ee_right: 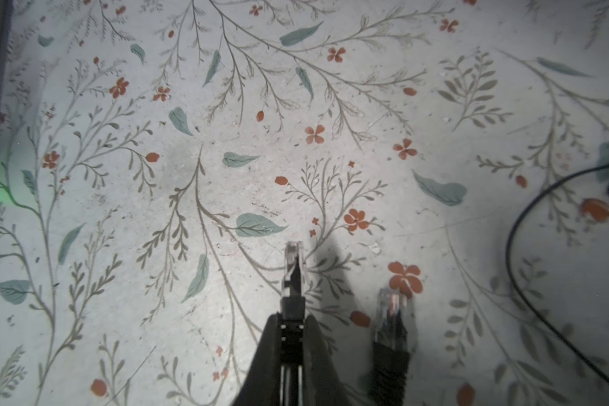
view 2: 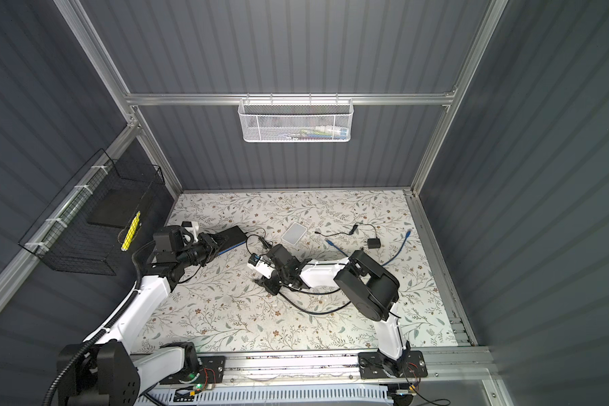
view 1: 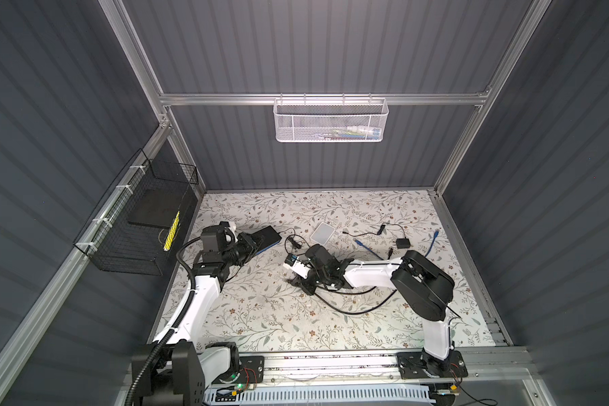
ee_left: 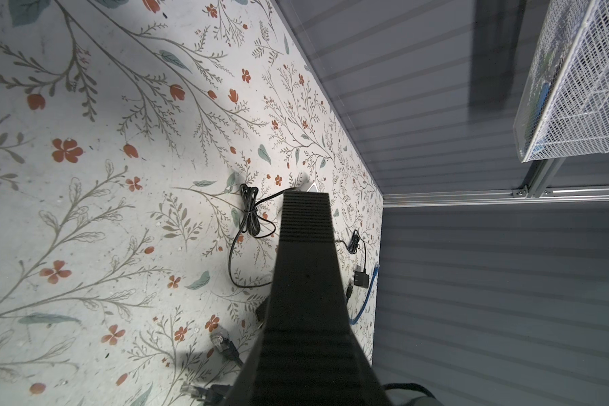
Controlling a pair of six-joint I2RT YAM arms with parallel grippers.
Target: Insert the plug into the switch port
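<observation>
The switch is a flat black box held off the mat at the left, and my left gripper is shut on its near end. In the left wrist view the switch fills the middle and hides the fingers; its ports do not show. My right gripper is shut on the black boot of the plug, a clear network plug pointing forward just above the mat. In both top views that gripper is low over the mat's middle, well apart from the switch.
A second clear plug on black cable lies beside the held one. Behind are a coiled black cord, a white box, a blue cable and a black adapter. A black wire basket hangs on the left wall.
</observation>
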